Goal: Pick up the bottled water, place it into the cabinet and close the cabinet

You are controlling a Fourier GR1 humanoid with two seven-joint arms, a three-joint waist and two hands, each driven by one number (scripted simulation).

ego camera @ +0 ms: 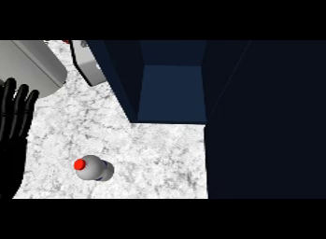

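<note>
A water bottle point(94, 168) with a red cap stands upright on the marbled white counter point(152, 149), seen from above, toward the front left. My left hand point(7, 126) rests at the left edge, fingers straight and pointing up, apart from the bottle. The dark blue cabinet point(172, 93) sits at the back centre with its inside showing. Its open door point(269, 121) fills the right side of the view. My right hand does not show.
A grey appliance point(34, 63) stands at the back left, and a white and grey object point(88, 65) sits beside the cabinet's left wall. Bare counter lies between the bottle and the cabinet opening.
</note>
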